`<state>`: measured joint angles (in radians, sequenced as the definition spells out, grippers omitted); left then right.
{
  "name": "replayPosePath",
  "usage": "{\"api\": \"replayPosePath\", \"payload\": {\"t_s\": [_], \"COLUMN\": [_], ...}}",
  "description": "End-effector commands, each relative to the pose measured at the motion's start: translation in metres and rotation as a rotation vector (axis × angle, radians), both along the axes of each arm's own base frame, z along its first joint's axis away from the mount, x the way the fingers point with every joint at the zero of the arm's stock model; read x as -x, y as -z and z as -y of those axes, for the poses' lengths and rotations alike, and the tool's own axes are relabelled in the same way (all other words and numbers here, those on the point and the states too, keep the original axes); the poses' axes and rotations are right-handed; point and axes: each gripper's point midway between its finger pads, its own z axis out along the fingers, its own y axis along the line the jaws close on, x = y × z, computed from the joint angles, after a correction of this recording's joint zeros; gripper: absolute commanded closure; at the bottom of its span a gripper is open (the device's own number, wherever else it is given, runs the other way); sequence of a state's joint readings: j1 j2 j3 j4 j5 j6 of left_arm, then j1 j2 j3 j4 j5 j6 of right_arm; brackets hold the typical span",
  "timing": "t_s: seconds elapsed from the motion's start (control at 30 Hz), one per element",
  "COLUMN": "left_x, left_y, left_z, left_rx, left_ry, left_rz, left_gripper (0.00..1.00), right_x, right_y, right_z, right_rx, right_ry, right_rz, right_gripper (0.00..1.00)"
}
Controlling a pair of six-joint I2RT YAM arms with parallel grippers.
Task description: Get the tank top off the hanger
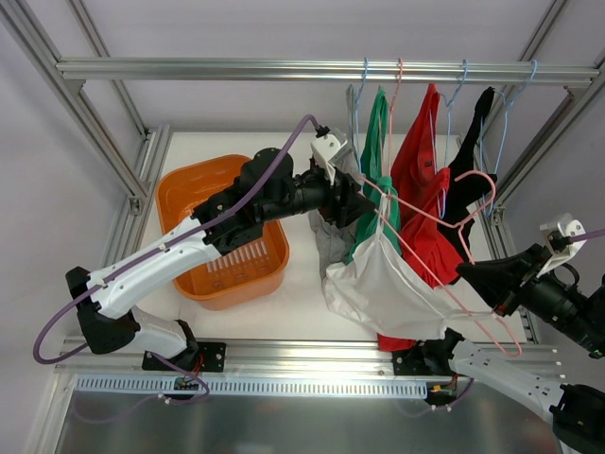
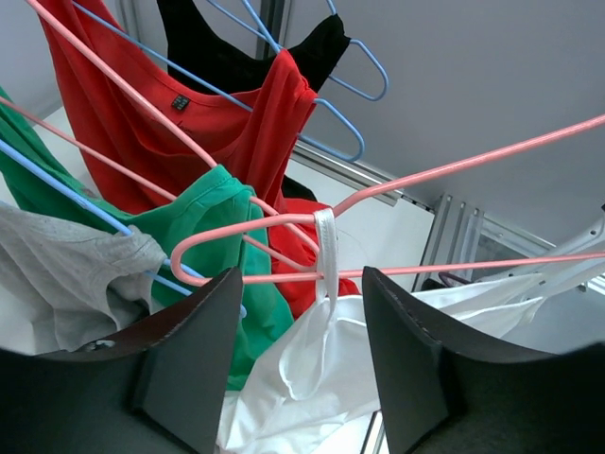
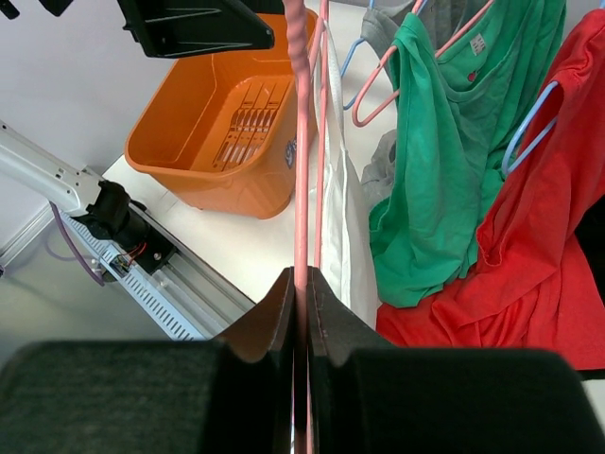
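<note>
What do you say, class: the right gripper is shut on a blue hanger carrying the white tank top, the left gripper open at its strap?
The hanger in the right gripper is pink, not blue; the right wrist view shows it. The rest holds: it carries the white tank top, and the left gripper stands open at its strap.

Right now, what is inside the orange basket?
Only the bare slotted floor shows inside the orange basket; no clothing is visible. From above, the left arm crosses over it and covers part of the interior.
</note>
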<state>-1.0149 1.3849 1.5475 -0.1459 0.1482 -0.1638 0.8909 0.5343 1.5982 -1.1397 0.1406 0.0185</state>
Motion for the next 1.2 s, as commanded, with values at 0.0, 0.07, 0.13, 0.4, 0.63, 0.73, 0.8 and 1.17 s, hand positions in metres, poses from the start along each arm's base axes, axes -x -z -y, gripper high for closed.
{"api": "replayPosePath", "payload": {"t_s": [0.0,0.07,0.13,0.4,0.63,0.73,0.8,1.17], "left_x": [0.002,0.003,0.004,0.005,0.001,0.000,0.000,-0.023], "left_y": [-0.014,-0.015,-0.013,-0.001,0.013,0.015,0.014,-0.003], "left_z": [0.008,0.011,0.014,0.019,0.018,0.018,0.016,-0.030], "left_rx": [0.054,0.061,0.060,0.046,0.023,0.018,0.020,0.079], "left_ry": [0.024,0.033,0.047,0.065,0.043,0.036,0.032,-0.235], "left_rz": [0.037,0.036,0.032,0.010,-0.002,-0.003,-0.004,-0.006], "left_gripper": [0.47,0.48,0.48,0.49,0.70,0.78,0.83,1.00], "right_x": [-0.003,-0.003,-0.002,-0.004,-0.003,-0.003,-0.003,0.004], "right_y": [-0.015,-0.017,-0.018,-0.023,-0.026,-0.027,-0.027,0.008], "right_z": [-0.008,-0.010,-0.012,-0.019,-0.021,-0.020,-0.018,-0.018], "right_rx": [-0.027,-0.032,-0.034,-0.041,-0.051,-0.055,-0.057,0.035], "right_ry": [-0.019,-0.024,-0.032,-0.052,-0.065,-0.065,-0.054,-0.119], "right_rz": [0.017,0.020,0.022,0.031,0.039,0.043,0.046,0.059], "right_gripper": [1.00,1.00,1.00,1.00,1.00,1.00,1.00,1.00]}}
